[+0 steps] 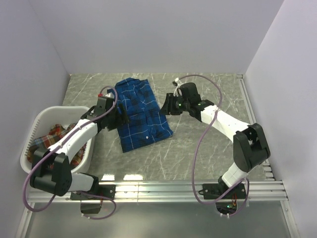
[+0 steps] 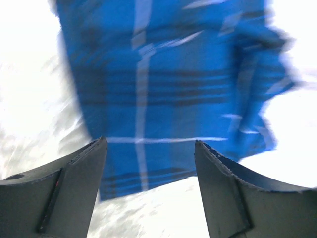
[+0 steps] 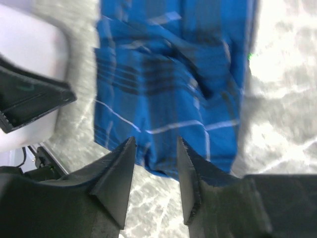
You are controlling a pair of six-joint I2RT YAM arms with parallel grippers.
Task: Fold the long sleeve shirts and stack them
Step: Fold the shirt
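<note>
The royal blue plaid shirt (image 1: 141, 113) lies folded on the marble table, between my two arms. It fills the left wrist view (image 2: 173, 84) and the right wrist view (image 3: 173, 84). My left gripper (image 1: 120, 115) is open and empty at the shirt's left edge (image 2: 151, 144). My right gripper (image 1: 166, 105) is open and empty just above the shirt's right edge (image 3: 156, 144). The red-orange plaid shirt (image 1: 49, 139) lies crumpled in the white laundry basket (image 1: 37, 124) at the left.
The basket's white wall (image 3: 29, 44) and my left gripper's fingers (image 3: 29, 99) show in the right wrist view. White walls close the table at the back and sides. A metal rail (image 1: 198, 187) runs along the near edge.
</note>
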